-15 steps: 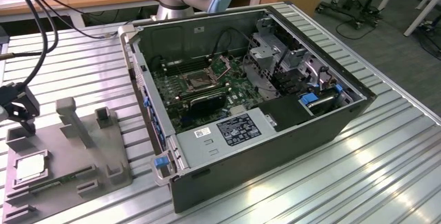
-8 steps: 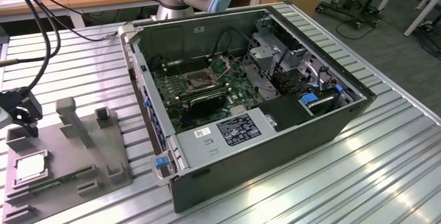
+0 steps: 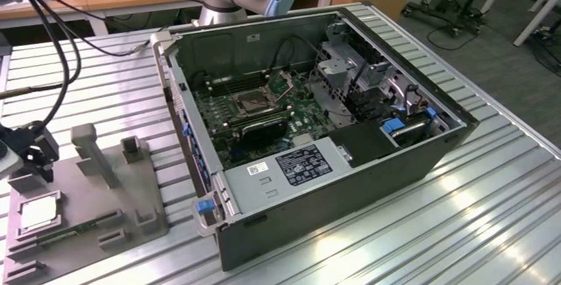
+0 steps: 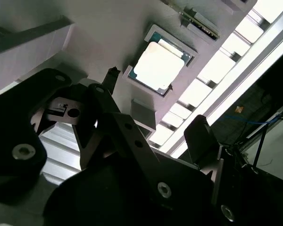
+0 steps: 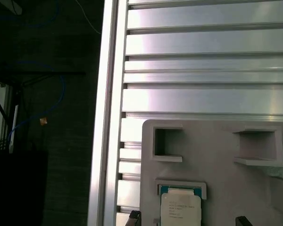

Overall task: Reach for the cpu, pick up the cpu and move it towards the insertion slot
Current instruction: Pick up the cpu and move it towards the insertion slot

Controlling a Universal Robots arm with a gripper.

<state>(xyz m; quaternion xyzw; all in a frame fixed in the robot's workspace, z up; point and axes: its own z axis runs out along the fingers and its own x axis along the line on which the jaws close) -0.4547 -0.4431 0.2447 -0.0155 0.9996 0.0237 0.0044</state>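
Table (image 3: 491, 193): slatted metal; grey tray (image 3: 131, 193) at its edge.
cpu (image 3: 39, 214): in tray recess.
gripper (image 3: 33, 157): above cpu, jaws wide, empty.

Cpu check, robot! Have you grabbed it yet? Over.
Gripper open, hovering above the cpu, not touching. Cpu lying in a recess of the grey tray, not lifted. Nothing between them.

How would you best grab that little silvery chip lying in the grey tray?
Probably from straight above, pinching two opposite thin edges: the cpu lies flat, face up, in a shallow recess of the grey tray, so side approaches are blocked.
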